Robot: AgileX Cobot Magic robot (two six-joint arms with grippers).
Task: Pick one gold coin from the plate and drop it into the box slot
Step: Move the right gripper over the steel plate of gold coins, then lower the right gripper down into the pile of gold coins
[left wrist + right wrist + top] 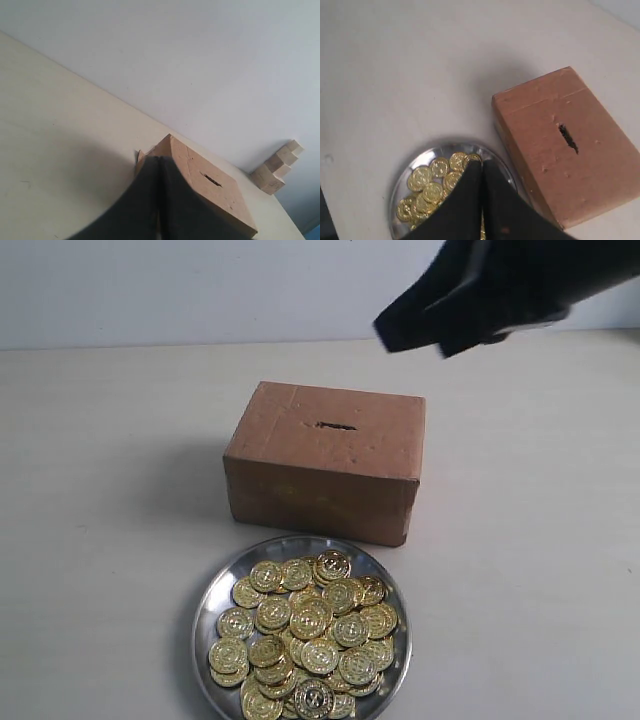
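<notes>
The brown cardboard box stands mid-table, with the dark slot in its top face. In front of it lies the silver plate, holding several gold coins. My right gripper hangs high above the table behind the box's right end, black and shut. The right wrist view shows its fingertips pressed together over the plate and coins, nothing seen between them, with the box alongside. My left gripper is shut and empty, high beside the box; it is absent from the exterior view.
Pale tabletop lies all round the box and plate, with a white wall behind. Stacked wooden blocks sit against the wall beyond the box in the left wrist view.
</notes>
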